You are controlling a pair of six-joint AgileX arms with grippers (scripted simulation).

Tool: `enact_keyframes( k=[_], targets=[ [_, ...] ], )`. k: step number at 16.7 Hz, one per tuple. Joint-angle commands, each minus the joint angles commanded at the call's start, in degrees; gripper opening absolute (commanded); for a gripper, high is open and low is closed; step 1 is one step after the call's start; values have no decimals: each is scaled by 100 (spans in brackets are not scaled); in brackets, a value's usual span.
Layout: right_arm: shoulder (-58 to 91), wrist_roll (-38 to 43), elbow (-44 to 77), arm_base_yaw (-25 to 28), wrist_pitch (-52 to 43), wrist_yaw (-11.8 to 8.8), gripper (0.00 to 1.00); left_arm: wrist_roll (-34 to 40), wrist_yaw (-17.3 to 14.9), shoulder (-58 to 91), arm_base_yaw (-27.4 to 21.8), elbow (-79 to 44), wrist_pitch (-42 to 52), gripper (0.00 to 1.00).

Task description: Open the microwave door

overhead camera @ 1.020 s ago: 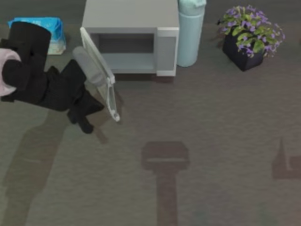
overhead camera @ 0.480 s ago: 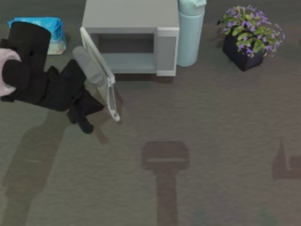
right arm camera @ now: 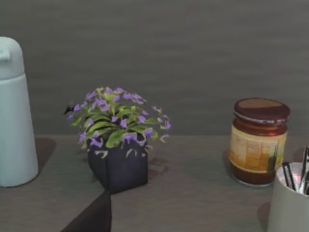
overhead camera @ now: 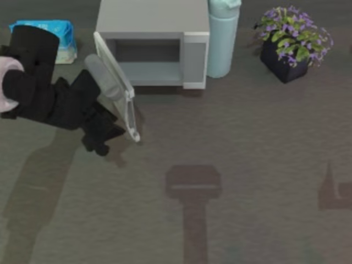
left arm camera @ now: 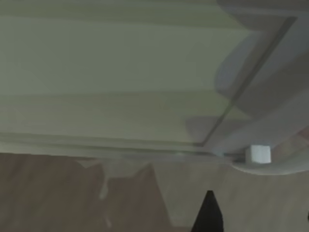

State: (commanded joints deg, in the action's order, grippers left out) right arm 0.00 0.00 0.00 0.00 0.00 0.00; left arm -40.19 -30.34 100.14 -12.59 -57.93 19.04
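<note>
Grey table (overhead camera: 247,165) holds the microwave (overhead camera: 154,33) at the back, its door (overhead camera: 115,88) swung wide toward the left. Left gripper (overhead camera: 102,140) sits just beside the door's outer edge, apart from it; whether its fingers are released or clenched, I cannot tell. Right arm is out of the top view.

Microwave door (overhead camera: 116,91) wide open
</note>
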Motion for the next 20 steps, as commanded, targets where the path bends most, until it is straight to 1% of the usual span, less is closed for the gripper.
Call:
enact_keyframes(
  k=[4,5,14,20],
  targets=[
    [0,0,0,0,0,0,100,0,0,0,0,0,0,98],
    [0,0,0,0,0,0,100,0,0,0,0,0,0,100],
    [0,0,0,0,0,0,100,3,4,-20,-5,5,12,100],
    [0,0,0,0,0,0,100,148,94,-1086,-57,258,696,100]
  ],
)
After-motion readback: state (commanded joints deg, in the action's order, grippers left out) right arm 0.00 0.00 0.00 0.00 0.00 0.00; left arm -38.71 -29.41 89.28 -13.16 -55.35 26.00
